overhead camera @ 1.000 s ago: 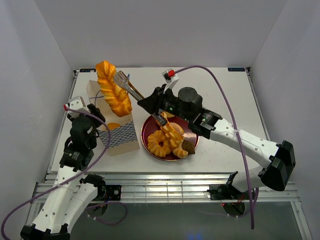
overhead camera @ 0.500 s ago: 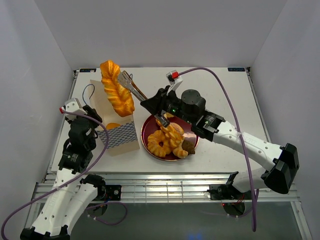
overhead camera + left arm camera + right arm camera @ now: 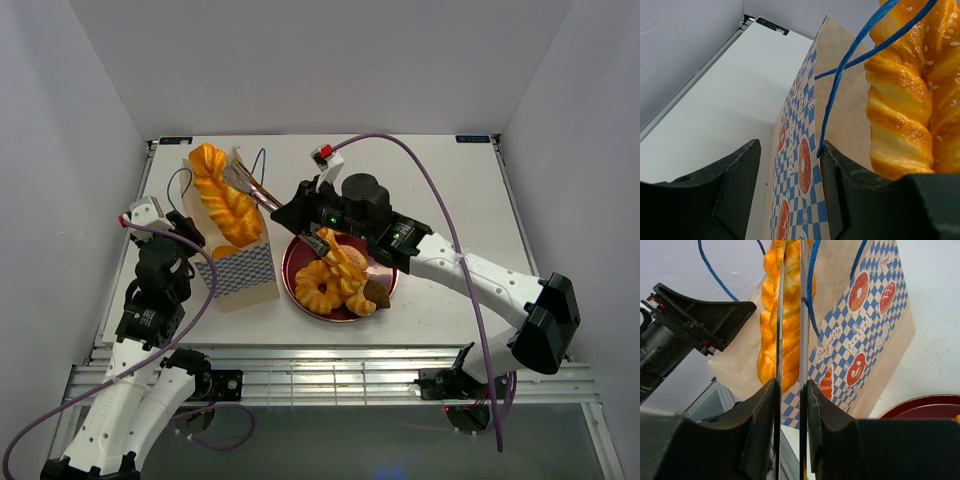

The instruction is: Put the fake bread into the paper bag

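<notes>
My right gripper (image 3: 290, 210) is shut on metal tongs (image 3: 250, 180), which pinch a long twisted orange braid of fake bread (image 3: 222, 195). The braid stands nearly upright with its lower end inside the open top of the paper bag (image 3: 245, 270). In the right wrist view the tongs (image 3: 790, 315) run up between my fingers, with the braid (image 3: 771, 315) and the checkered bag (image 3: 860, 340) behind. My left gripper (image 3: 190, 235) is open and straddles the bag's left wall (image 3: 800, 150), beside a blue cord handle (image 3: 840, 85) and the braid (image 3: 900, 100). Another orange piece (image 3: 224, 252) lies inside the bag.
A round dark-red plate (image 3: 292, 262) sits just right of the bag and holds several golden pastries (image 3: 335, 280) and a dark chunk (image 3: 378, 292). The plate's rim shows in the right wrist view (image 3: 925, 410). White walls enclose the table on three sides.
My right gripper has moved slightly down, lowering the braid a little further into the bag's open top. The left gripper has stayed at the bag's wall.
</notes>
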{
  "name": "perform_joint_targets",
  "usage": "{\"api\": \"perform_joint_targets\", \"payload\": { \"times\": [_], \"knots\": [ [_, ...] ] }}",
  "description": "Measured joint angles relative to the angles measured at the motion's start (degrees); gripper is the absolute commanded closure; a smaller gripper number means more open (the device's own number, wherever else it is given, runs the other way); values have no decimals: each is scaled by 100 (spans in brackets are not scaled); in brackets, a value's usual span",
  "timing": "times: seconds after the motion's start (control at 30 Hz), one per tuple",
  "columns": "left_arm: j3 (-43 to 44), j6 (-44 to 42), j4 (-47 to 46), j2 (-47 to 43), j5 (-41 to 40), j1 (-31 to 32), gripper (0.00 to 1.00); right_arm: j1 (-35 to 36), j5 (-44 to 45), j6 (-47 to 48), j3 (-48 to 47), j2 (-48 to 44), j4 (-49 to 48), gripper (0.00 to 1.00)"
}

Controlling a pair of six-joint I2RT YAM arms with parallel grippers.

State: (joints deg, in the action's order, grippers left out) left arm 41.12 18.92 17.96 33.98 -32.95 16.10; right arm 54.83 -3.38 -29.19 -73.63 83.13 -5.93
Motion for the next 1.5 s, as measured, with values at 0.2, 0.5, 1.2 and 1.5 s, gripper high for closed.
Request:
{"api": "perform_joint_targets", "payload": {
  "times": [0.2,0.5,1.2,1.5],
  "knots": [
    [0,-2,0,7,57,0,39,0,-116,74,-149,31,208,62],
    [0,-24,0,7,87,0,39,0,-153,350,-765,175,758,52],
    [0,-46,-2,11,131,2,39,0,-173,463,-914,177,1058,50],
    [0,-46,-7,22,133,2,39,0,-339,595,-1021,-74,1384,52]
  ]
}}
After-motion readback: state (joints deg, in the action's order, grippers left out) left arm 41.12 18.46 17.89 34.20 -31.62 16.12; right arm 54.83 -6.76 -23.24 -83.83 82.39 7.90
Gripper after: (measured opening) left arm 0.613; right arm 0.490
